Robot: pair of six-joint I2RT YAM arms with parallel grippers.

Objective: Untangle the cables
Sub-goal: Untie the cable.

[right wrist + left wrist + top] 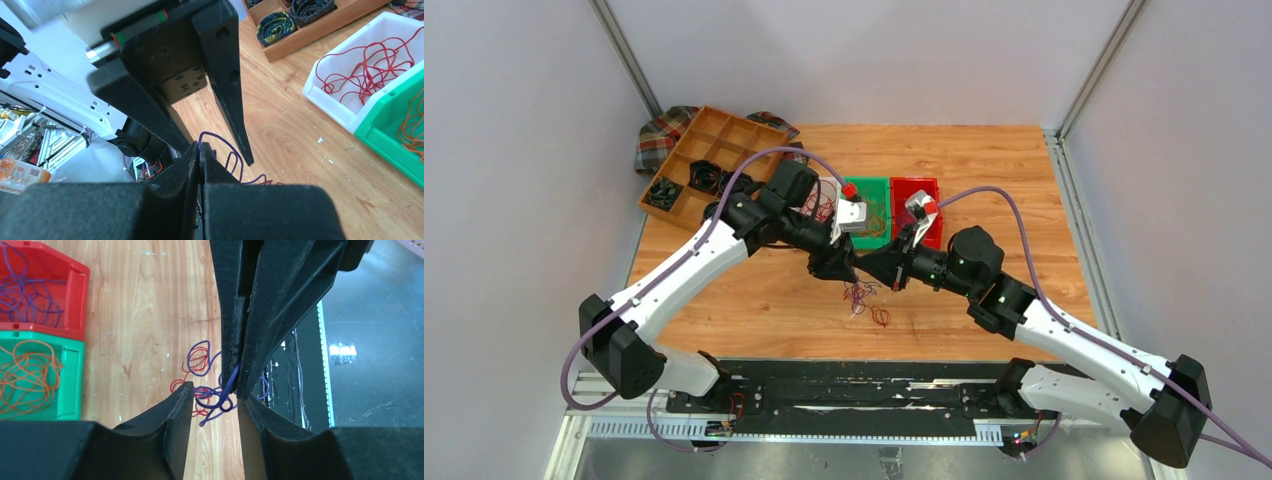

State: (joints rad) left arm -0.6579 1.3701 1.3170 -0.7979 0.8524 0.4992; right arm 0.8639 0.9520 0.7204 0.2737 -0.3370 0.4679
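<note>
Cables loose on the tabletop, near the green bin
We see our right hand pinched shut on one purple strand of the clump, our left hand partly open around it.

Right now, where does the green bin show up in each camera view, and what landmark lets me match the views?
Top external: green bin just above the picture's centre.
Left wrist: green bin at the left edge, directly below the red bin.
Right wrist: green bin at the right edge, beside the white bin.
Shared landmark: the loose wire tangle on the wood, seen in all three.
</note>
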